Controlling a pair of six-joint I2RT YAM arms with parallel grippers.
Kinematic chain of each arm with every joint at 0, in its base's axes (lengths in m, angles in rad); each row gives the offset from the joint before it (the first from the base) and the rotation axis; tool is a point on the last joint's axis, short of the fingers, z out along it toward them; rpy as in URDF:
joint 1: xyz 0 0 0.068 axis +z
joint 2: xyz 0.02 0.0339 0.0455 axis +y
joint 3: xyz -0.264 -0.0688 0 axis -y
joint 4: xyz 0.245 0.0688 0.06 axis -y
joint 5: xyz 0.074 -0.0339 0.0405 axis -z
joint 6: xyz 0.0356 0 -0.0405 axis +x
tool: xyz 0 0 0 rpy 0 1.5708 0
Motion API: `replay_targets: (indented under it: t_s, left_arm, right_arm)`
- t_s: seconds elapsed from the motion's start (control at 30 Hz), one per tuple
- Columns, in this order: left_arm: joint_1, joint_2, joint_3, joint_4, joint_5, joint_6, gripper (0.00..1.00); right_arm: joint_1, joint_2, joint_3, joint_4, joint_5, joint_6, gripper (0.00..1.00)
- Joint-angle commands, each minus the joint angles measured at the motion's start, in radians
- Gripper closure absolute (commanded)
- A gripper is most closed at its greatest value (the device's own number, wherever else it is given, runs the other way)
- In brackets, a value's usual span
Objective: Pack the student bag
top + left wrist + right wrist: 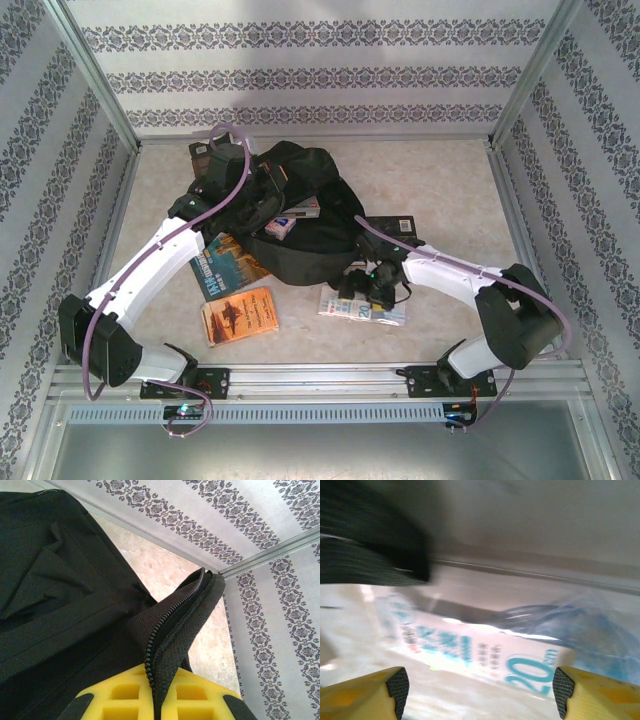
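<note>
The black student bag (310, 195) lies slumped at the middle of the table, its mouth open toward the near side, with a small white and blue box (283, 227) in the opening. My left gripper (226, 168) is at the bag's far left side. In the left wrist view it (159, 680) is shut on the bag's zippered edge (172, 625), which is held up. My right gripper (366, 288) hovers open over a white and blue packet (362, 310) just in front of the bag. The right wrist view is blurred. It shows the packet (465, 647), marked 20cm, between the open fingers (395, 687).
A blue book (226, 262) and an orange book (240, 315) lie left of the packet, by the left arm. A flat black item (392, 225) lies right of the bag. Patterned walls and metal rails enclose the table on three sides.
</note>
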Motion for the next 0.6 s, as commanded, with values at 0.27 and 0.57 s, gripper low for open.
replay_targets:
  t_s: [0.27, 0.57]
  left_arm:
    - [-0.002, -0.041, -0.002, 0.049, -0.005, 0.017, 1.00]
    - [-0.037, -0.019, -0.004, 0.015, 0.010, 0.052, 1.00]
  right_arm:
    - [-0.312, -0.345, -0.151, -0.183, 0.068, -0.059, 0.21]
    - [-0.453, -0.322, -0.282, -0.155, -0.011, -0.095, 0.22]
